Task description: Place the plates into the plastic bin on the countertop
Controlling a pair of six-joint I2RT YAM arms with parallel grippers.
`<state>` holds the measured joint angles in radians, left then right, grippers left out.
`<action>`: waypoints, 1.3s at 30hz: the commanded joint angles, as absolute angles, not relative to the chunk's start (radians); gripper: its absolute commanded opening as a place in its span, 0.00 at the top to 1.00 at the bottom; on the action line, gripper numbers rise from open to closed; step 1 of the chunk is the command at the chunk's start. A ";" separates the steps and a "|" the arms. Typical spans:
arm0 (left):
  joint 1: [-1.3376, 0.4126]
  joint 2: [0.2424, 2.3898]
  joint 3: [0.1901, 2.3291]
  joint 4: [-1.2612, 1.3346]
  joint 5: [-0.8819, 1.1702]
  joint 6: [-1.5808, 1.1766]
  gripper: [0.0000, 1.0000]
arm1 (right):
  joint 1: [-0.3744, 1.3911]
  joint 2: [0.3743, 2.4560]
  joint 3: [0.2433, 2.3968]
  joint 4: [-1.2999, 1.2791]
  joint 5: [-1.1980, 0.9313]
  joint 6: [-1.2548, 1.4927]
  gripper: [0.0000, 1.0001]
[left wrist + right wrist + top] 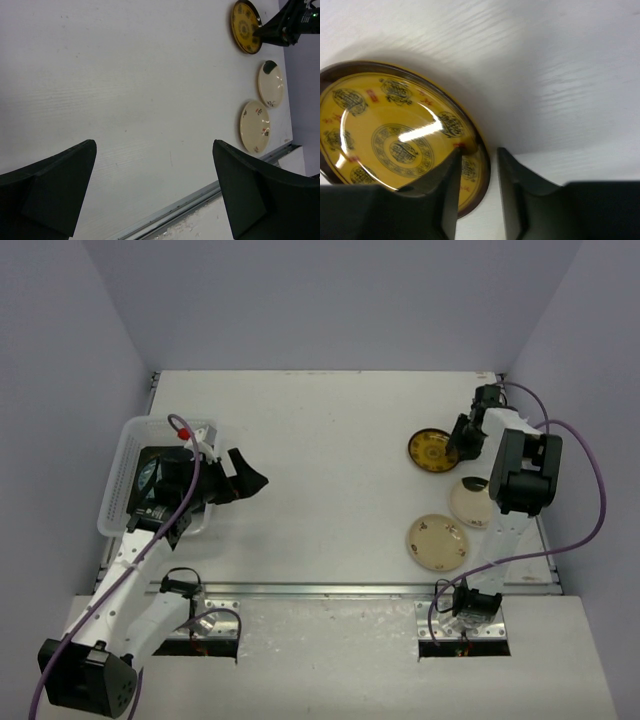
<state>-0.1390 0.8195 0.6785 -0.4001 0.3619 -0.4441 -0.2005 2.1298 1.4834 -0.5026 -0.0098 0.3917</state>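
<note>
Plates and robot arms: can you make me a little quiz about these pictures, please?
1. How many round plates lie on the countertop outside the plastic bin?
2. True or false: the left gripper is holding a plate.
3. Which plate's rim sits between the fingers of the right gripper? A) the yellow patterned plate B) a cream plate C) a green plate
Key: 1) three; 2) false, it is open and empty; 3) A.
</note>
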 commanded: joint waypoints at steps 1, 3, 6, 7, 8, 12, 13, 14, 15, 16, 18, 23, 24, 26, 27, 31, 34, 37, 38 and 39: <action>-0.150 0.817 0.692 -0.348 0.421 -0.441 0.00 | -0.192 2.188 1.456 -0.548 -0.113 0.407 0.75; -0.150 0.809 0.692 -0.348 0.426 -0.446 0.00 | -0.187 2.187 1.444 -0.534 -0.120 0.412 0.90; -0.150 0.804 0.683 -0.316 0.460 -0.462 0.00 | -0.171 2.152 1.393 -0.500 -0.202 0.431 0.99; -0.150 0.806 0.676 -0.294 0.482 -0.472 0.00 | -0.163 2.131 1.366 -0.473 -0.250 0.443 1.00; -0.150 0.813 0.666 -0.267 0.511 -0.484 0.00 | -0.155 2.097 1.327 -0.412 -0.304 0.460 1.00; -0.150 0.904 0.609 -0.098 0.655 -0.576 0.00 | -0.088 1.906 1.159 -0.241 -0.483 0.554 1.00; -0.151 0.933 0.598 -0.044 0.689 -0.598 0.00 | -0.057 1.870 1.134 -0.230 -0.483 0.558 1.00; -0.153 0.956 0.587 0.018 0.723 -0.615 0.00 | -0.028 1.844 1.108 -0.220 -0.480 0.560 1.00; -0.153 0.975 0.584 0.033 0.732 -0.620 0.00 | -0.022 1.838 1.102 -0.219 -0.469 0.560 1.00; -0.160 0.995 0.580 0.079 0.733 -0.641 0.00 | 0.046 1.798 1.067 -0.211 -0.459 0.559 1.00; -0.164 1.022 0.580 0.111 0.726 -0.652 0.00 | 0.113 1.751 1.019 -0.155 -0.474 0.573 1.00; -0.164 1.075 0.594 0.113 0.683 -0.631 0.00 | 0.253 1.652 0.896 -0.014 -0.551 0.653 1.00; -0.164 1.091 0.593 0.118 0.683 -0.629 0.00 | 0.277 1.646 0.892 0.012 -0.582 0.670 1.00; -0.164 1.128 0.592 0.125 0.688 -0.624 0.01 | 0.313 1.637 0.886 0.082 -0.655 0.709 1.00; -0.164 1.141 0.593 0.123 0.687 -0.622 0.02 | 0.325 1.632 0.884 0.112 -0.681 0.726 1.00; -0.164 1.173 0.619 0.054 0.652 -0.580 0.08 | 0.381 1.614 0.898 0.159 -0.731 0.775 1.00; -0.164 1.187 0.626 0.051 0.647 -0.580 0.18 | 0.410 1.612 0.923 0.168 -0.750 0.785 1.00; -0.164 1.192 0.636 0.051 0.649 -0.584 0.46 | 0.418 1.608 0.923 0.207 -0.774 0.815 1.00; -0.164 1.194 0.642 0.049 0.651 -0.586 0.58 | 0.423 1.605 0.920 0.217 -0.778 0.827 1.00; -0.164 1.195 0.648 0.049 0.654 -0.586 0.67 | 0.426 1.602 0.918 0.227 -0.783 0.832 1.00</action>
